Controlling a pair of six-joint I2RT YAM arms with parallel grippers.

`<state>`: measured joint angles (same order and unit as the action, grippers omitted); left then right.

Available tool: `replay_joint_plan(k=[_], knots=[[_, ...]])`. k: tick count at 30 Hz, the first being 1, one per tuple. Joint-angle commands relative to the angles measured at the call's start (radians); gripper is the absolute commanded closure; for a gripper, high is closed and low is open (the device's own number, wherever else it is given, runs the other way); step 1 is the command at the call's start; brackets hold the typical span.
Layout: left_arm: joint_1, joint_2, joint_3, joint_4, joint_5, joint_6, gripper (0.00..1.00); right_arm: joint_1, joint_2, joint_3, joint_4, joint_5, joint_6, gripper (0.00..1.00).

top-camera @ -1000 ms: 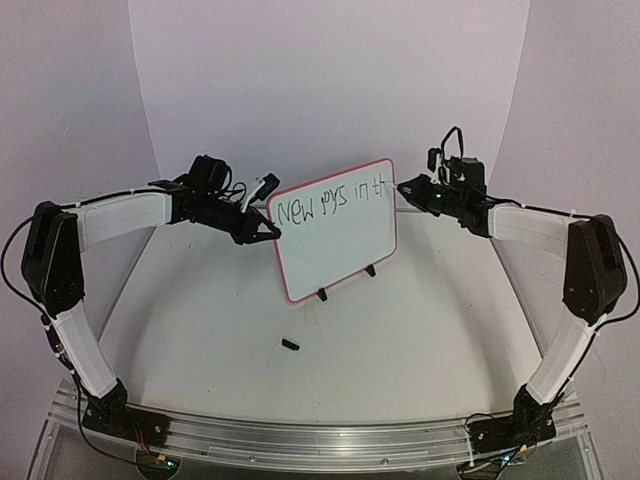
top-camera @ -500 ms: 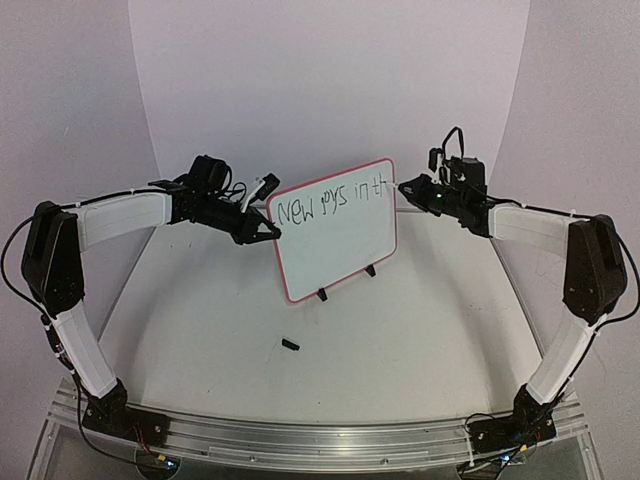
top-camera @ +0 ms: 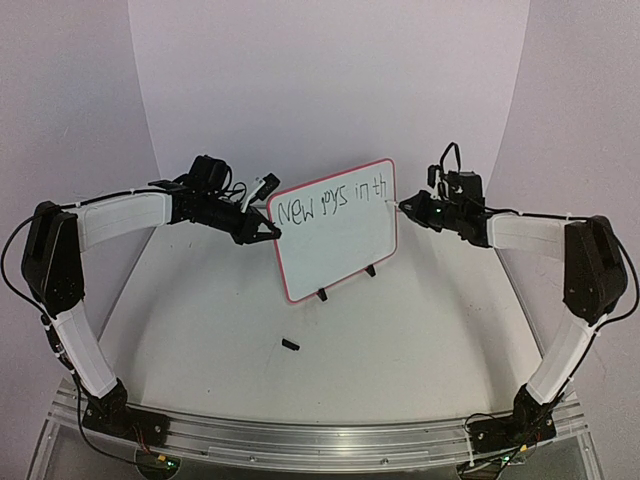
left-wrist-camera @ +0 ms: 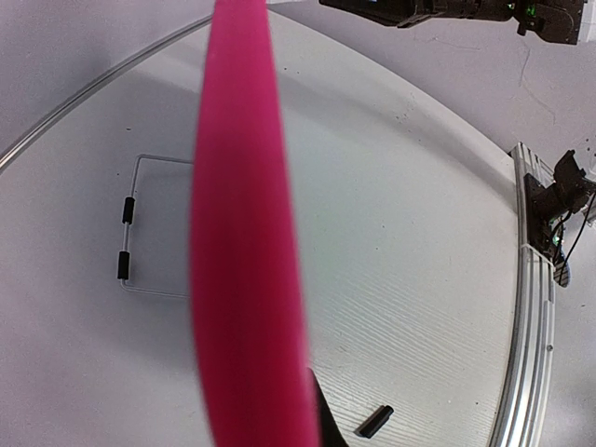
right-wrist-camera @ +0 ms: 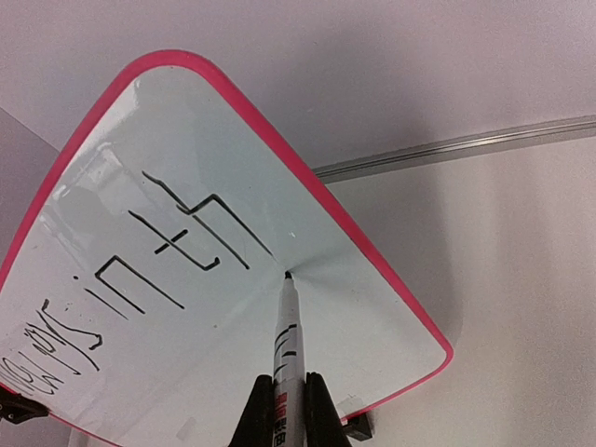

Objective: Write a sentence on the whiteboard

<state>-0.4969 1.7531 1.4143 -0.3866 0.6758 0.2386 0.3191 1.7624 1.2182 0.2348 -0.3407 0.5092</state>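
**Marker tip at the board.** Right gripper [right-wrist-camera: 284, 396], jaws clamped on the marker pen [right-wrist-camera: 287, 326], has dropped slightly over the last second. The tip now touches the whiteboard [top-camera: 335, 250] directly ahead of it, just past the "th" that ends the sentence [top-camera: 330, 203], so a next letter is probably starting. Left gripper [top-camera: 268, 232] pinches the whiteboard's edge between closed jaws. No container is in view.

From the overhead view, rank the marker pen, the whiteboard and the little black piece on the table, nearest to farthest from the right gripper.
1. Marker pen: clamped in the right gripper.
2. Whiteboard: just to its left, at the pen tip.
3. Little black piece: on the table in front of the board, well away.
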Motion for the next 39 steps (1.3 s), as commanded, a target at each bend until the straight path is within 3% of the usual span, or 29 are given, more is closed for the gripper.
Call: replay_joint_plan(k=[1,39], knots=[[-0.031,0.029,0.000,-0.122,0.013,0.025,1.00,-0.004,-0.076,-0.003,0.021,0.022,-0.001,1.00],[-0.031,0.039,0.000,-0.120,0.013,0.028,1.00,-0.022,0.010,0.112,0.021,0.065,-0.005,1.00]])
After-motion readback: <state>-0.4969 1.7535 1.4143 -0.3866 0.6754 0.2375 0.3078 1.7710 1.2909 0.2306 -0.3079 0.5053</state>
